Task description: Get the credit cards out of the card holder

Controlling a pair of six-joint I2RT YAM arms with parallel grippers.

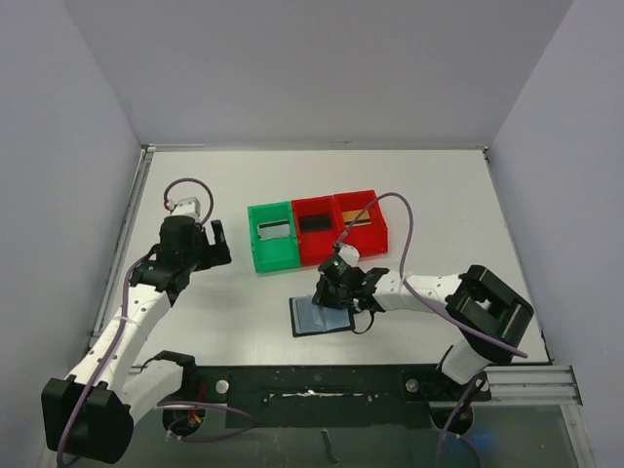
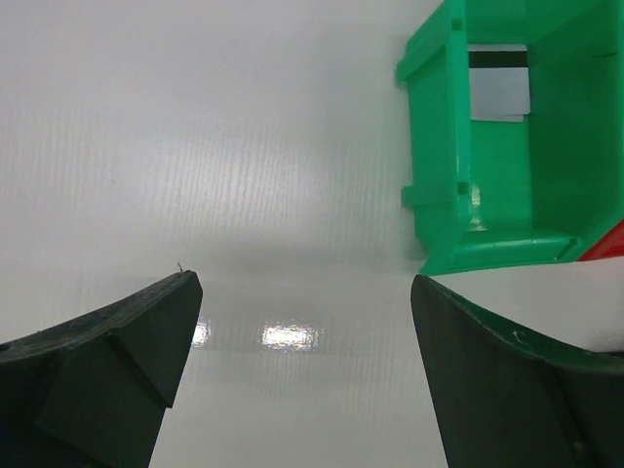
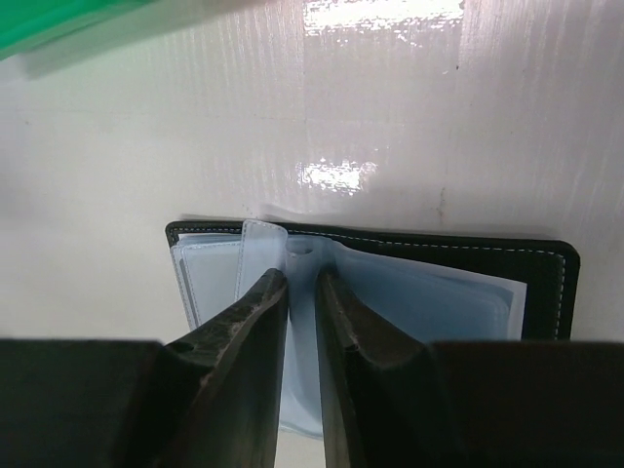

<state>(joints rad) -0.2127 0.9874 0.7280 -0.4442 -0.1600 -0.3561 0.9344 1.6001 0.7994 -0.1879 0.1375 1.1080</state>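
Note:
The card holder point(image 1: 314, 320) lies open on the table in front of the bins, a black wallet point(image 3: 507, 258) with pale blue plastic pockets. My right gripper point(image 3: 300, 275) is down on it, its jaws nearly together with one upright pocket leaf between them. From above, the right gripper point(image 1: 336, 300) covers the holder's far edge. A silvery-grey credit card point(image 2: 499, 93) lies in the green bin point(image 1: 272, 236). A black card point(image 1: 314, 222) and a gold card point(image 1: 362, 218) each lie in a red bin. My left gripper point(image 1: 219, 244) hovers open and empty left of the green bin.
Three bins stand in a row at the table's middle: a green bin point(image 2: 444, 146), a red bin point(image 1: 316, 230) and another red bin point(image 1: 363, 222). Grey walls enclose the table on three sides. The left gripper point(image 2: 304, 283) hangs over bare white table.

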